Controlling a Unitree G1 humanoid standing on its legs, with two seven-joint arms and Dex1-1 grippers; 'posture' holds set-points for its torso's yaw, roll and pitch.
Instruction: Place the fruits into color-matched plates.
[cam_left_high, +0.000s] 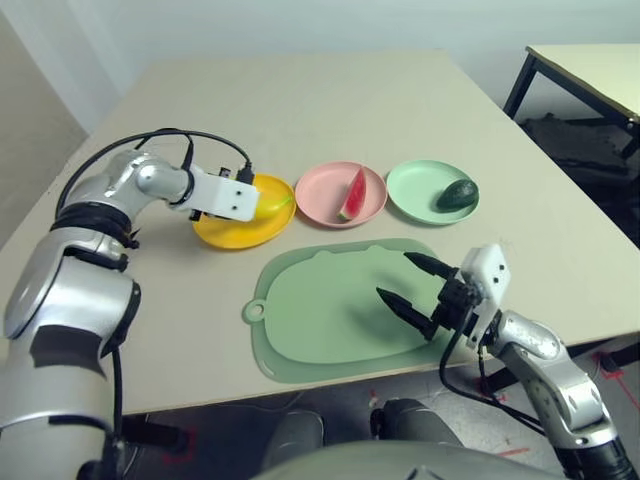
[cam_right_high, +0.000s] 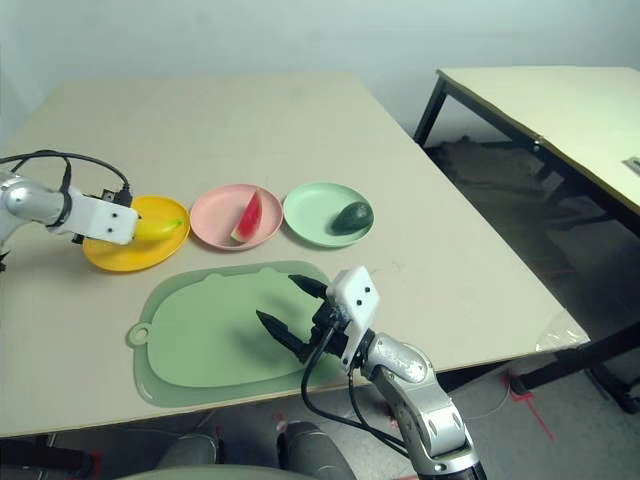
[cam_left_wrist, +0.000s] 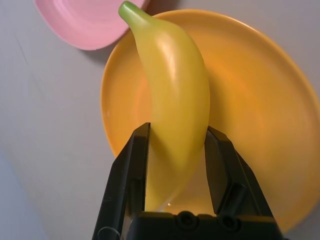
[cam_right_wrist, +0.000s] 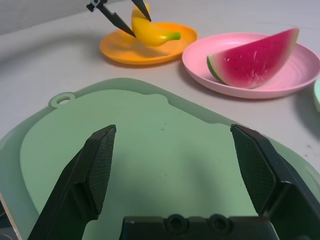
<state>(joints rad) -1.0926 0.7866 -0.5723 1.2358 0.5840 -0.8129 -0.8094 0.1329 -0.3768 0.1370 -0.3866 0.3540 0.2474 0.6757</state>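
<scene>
Left gripper pinches banana over yellow plate left of the bench's middle — lower until it rests flat, then release. Right gripper spread, idle over mat.

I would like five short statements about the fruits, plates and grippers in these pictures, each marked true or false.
1. The curved yellow toy banana is held by the left gripper over the round yellow plastic plate. True.
2. The red watermelon wedge with green rind lies on the large pale green cutting mat. False: it rests in the round pink plate.
3. The dark green toy avocado sits in the round mint green plate. True.
4. The right gripper grips the avocado. False: it is open and holds nothing, above the mat.
5. The pink plate stands between the yellow and mint green plates. True.
</scene>
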